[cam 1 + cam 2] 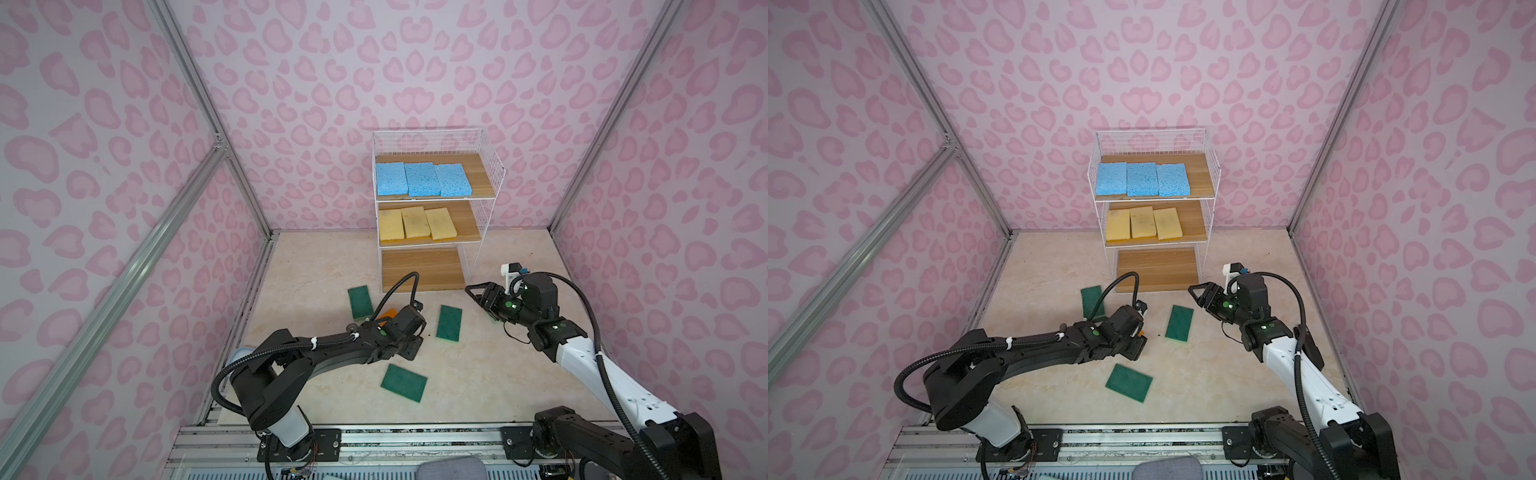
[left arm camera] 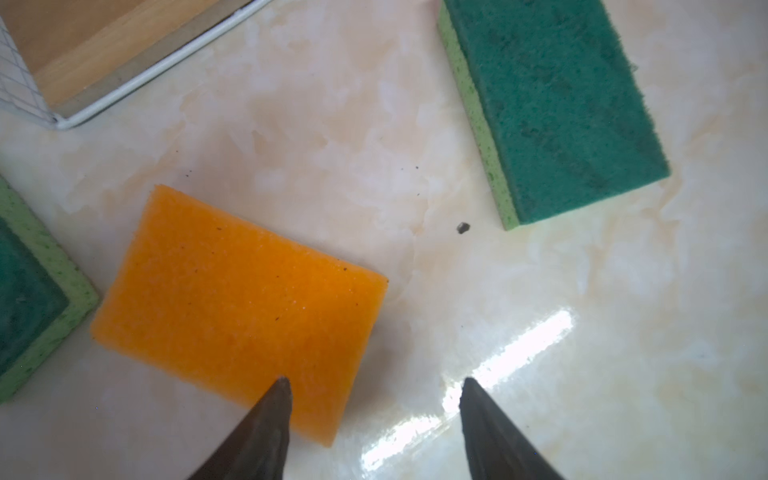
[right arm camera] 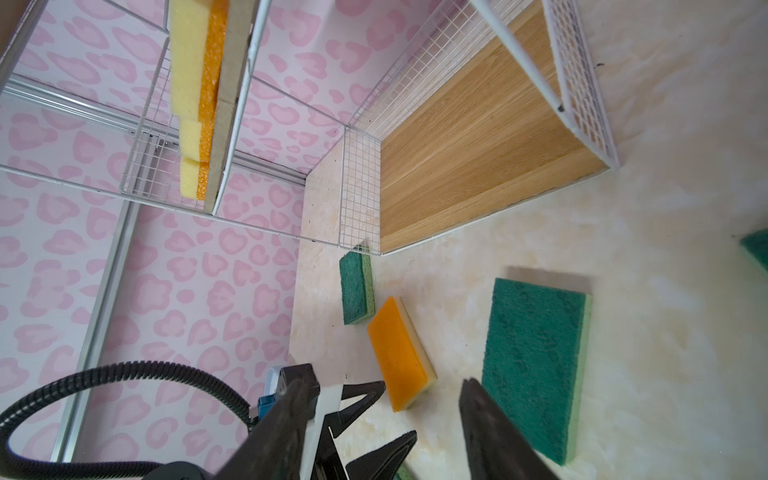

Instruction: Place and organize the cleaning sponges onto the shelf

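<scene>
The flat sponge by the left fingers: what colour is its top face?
Orange; the flat rectangular sponge shows best in the left wrist view.

Bright, soft light; glare streaks on the floor (image 2: 511,349).

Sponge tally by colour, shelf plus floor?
Blue sponges: 3, all on the top board of the shelf.
Yellow sponges: 4, three on the middle board, one lying orange side up on the floor.
Green sponges: 4, all on the floor, one cut off by the right wrist view's edge.
Total: 11.
</scene>
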Robot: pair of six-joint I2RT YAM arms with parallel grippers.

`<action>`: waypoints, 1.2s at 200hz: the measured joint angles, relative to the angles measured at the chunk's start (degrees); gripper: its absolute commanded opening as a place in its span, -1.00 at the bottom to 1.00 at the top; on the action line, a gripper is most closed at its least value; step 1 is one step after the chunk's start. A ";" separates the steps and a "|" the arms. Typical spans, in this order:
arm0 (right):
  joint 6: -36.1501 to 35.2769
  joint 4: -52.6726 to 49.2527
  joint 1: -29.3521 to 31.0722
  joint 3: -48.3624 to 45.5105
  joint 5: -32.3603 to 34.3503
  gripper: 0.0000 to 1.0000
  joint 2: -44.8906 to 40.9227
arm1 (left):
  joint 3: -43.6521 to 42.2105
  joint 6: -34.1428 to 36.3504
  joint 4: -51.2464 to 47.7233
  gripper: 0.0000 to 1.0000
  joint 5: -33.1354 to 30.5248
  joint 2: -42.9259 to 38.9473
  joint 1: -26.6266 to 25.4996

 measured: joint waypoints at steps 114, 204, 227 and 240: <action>-0.09 -0.07 -3.61 -1.40 -2.49 0.21 -2.03 | 3.58 1.49 -0.11 -0.57 -12.57 9.29 -1.55; -0.13 -0.09 -3.91 -0.76 -4.04 0.32 -2.01 | 6.38 0.09 -4.42 -0.92 -5.81 -0.39 -0.83; -0.22 0.50 -3.91 -0.76 -5.49 0.47 -2.01 | 7.50 -2.56 -4.22 -0.92 3.23 -6.82 3.72; -0.63 1.05 -3.91 -0.76 -6.45 0.55 -2.10 | 7.23 -5.16 -2.95 -0.92 10.36 -10.14 8.22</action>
